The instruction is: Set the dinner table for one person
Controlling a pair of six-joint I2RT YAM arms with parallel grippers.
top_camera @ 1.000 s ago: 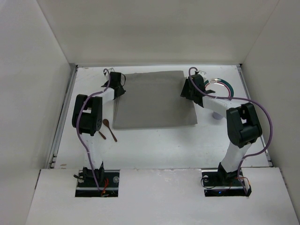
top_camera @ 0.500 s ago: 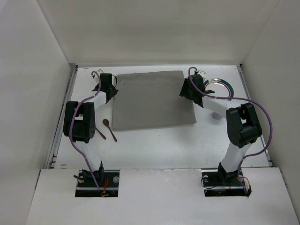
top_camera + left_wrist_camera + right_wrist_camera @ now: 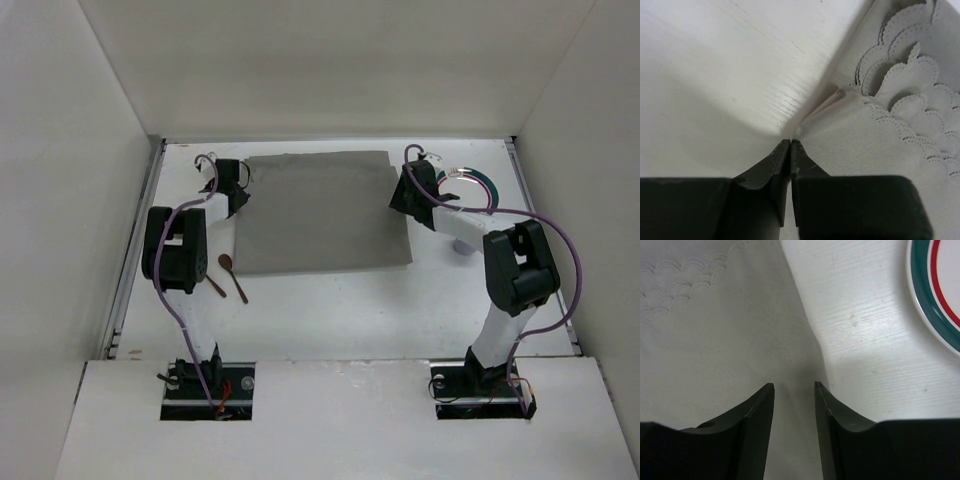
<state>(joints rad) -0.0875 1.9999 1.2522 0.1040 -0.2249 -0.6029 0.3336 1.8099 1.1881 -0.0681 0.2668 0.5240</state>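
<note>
The white dinner table (image 3: pixel 330 310) bears a grey cloth mat (image 3: pixel 320 212) with scalloped stitching, lying flat at the far middle. My left gripper (image 3: pixel 243 192) is at the mat's left edge. In the left wrist view its jaws (image 3: pixel 790 141) are shut, pinching the mat's edge (image 3: pixel 880 150), with a small fold running to the tips. My right gripper (image 3: pixel 398 202) is at the mat's right edge. In the right wrist view it (image 3: pixel 794 385) is open above the mat's edge (image 3: pixel 715 330), holding nothing.
A white plate (image 3: pixel 470 180) with green and red rings sits at the far right, also in the right wrist view (image 3: pixel 935 295). Two brown wooden spoons (image 3: pixel 232 276) lie left of the mat's near corner. A small pale object (image 3: pixel 462 246) is half hidden under the right arm.
My left gripper has moved left, drawing the mat's left edge with it; the mat now lies further left and flatter. The right arm has hardly moved.
</note>
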